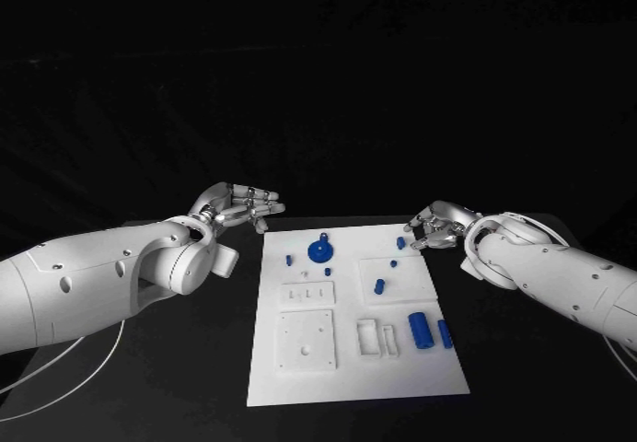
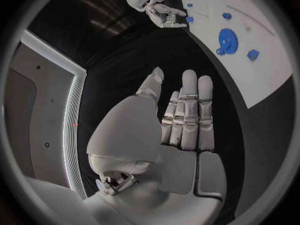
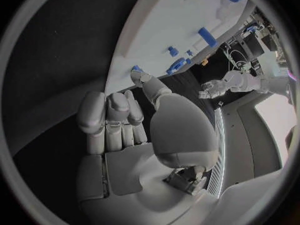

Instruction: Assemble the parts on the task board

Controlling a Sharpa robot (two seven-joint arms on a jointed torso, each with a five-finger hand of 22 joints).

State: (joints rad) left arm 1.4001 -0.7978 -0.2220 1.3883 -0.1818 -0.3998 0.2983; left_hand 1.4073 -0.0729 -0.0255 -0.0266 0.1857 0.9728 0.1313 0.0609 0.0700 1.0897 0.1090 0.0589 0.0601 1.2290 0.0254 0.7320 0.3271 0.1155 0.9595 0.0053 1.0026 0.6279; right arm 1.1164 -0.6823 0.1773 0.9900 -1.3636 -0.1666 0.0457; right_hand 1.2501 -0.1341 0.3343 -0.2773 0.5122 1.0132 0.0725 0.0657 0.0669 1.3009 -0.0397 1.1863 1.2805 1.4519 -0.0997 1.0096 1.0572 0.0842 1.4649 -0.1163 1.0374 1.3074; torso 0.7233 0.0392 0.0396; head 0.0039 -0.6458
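Hands first: we see the left hand (image 1: pixel 242 204) off the task board's (image 1: pixel 399 378) ten o'clock corner, over the black table (image 1: pixel 159 387), fingers straight and close together, grasping nothing. Right hand (image 1: pixel 438 226) sits at the board's two o'clock corner, fingers loosely bent and separated, nothing in them; in the right wrist view its thumb tip lies just beside a small blue peg (image 3: pixel 135 68) at the board's edge, contact unclear. On the board: blue gear (image 1: pixel 318 250) near twelve o'clock, blue cylinder (image 1: pixel 421 330) toward four o'clock, a slimmer blue bar (image 1: pixel 445 334) just beside it.
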